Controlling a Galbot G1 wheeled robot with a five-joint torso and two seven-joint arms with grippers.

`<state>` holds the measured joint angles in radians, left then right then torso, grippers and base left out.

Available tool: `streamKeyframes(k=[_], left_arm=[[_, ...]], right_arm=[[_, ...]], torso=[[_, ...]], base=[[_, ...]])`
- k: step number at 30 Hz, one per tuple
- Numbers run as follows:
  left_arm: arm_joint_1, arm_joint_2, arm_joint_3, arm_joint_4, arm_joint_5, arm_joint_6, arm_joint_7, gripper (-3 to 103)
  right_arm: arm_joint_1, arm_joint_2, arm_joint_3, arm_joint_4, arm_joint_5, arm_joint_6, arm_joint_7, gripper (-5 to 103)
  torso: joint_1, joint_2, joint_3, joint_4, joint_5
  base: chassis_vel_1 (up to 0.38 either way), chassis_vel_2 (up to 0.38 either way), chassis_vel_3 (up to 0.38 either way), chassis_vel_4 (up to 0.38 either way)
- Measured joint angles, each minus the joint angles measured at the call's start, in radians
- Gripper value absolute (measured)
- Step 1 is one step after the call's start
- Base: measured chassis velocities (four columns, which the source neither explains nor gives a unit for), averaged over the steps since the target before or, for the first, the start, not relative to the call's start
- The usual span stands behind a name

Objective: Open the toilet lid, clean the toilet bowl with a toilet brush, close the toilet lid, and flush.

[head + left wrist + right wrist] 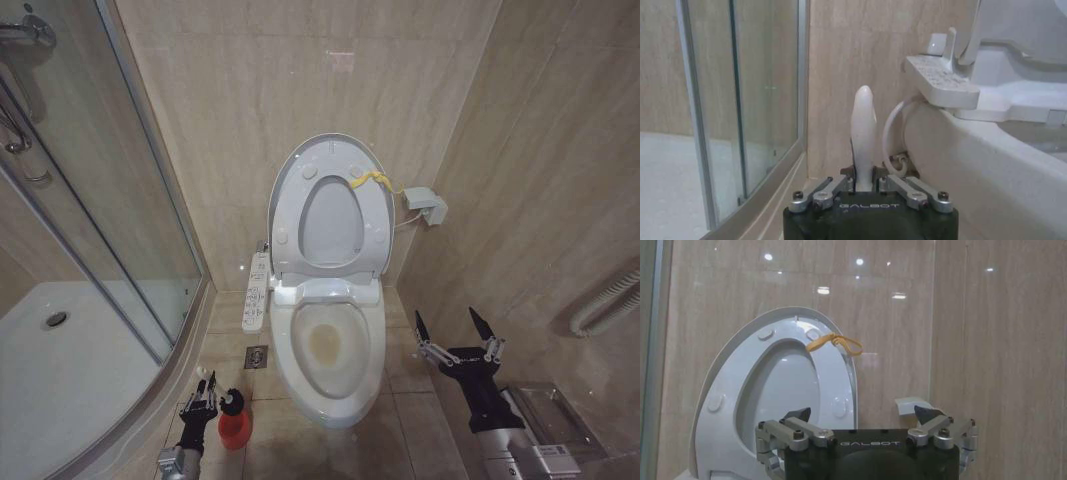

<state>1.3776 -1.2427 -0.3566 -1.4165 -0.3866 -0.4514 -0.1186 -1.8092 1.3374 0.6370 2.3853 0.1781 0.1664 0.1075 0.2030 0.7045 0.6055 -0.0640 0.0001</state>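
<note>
The large glossy white plastic oval toilet lid (300, 165) stands raised against the beige tiled wall (250, 80), with the white seat ring with its oval hole (375, 215) folded up against it. A small yellow strap (372, 181) hangs from the upper edge of the raised lid; in the right wrist view it appears as a yellow loop (835, 342) near the top of the lid (720, 370).

The white ceramic elongated oval toilet bowl (375, 345) is uncovered, with a brownish stain at the bottom of the basin. A white control panel with buttons (256, 290) projects from the side of the toilet toward the glass shower enclosure (90, 200).

The left claw (204, 392) is low, on the floor side of the bowl nearest the shower, just beside the squat red round holder cup (234, 428). The black bristle head (232, 402) of the toilet brush is held just above the top of that cup. In the left wrist view the left claw (865, 186) is closed around the thin white stick handle (863, 135), which stands upright between its fingers (815, 195).

The right claw (455, 335) hangs on the opposite side of the bowl, above the floor tiles (410, 370), apart from the toilet. Its black-tipped fingers (421, 328) are spread wide and hold nothing; the right wrist view shows the same spread (863, 415).
</note>
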Motion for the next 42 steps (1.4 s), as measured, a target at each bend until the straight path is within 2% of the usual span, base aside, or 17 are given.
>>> streamKeyframes(k=[15, 29, 42], left_arm=[[0.047, -0.022, 0.001, -0.073, 0.031, 0.027, -0.039, 16], [0.070, -0.044, -0.007, -0.059, 0.066, 0.029, -0.062, 16], [-0.010, -0.045, -0.004, 0.112, 0.046, -0.016, -0.018, 16]], right_arm=[[0.000, 0.000, 0.000, 0.000, 0.000, 0.000, 0.000, 100], [0.000, 0.000, 0.000, 0.000, 0.000, 0.000, 0.000, 100], [0.000, 0.000, 0.000, 0.000, 0.000, 0.000, 0.000, 100]], torso=[[0.000, 0.000, 0.000, 0.0000, 0.0000], [0.000, 0.000, 0.000, -0.0001, 0.0000], [0.000, 0.000, 0.000, -0.0001, -0.0001]], base=[[0.000, 0.000, 0.000, 0.000], [0.000, 0.000, 0.000, 0.000], [0.000, 0.000, 0.000, 0.000]])
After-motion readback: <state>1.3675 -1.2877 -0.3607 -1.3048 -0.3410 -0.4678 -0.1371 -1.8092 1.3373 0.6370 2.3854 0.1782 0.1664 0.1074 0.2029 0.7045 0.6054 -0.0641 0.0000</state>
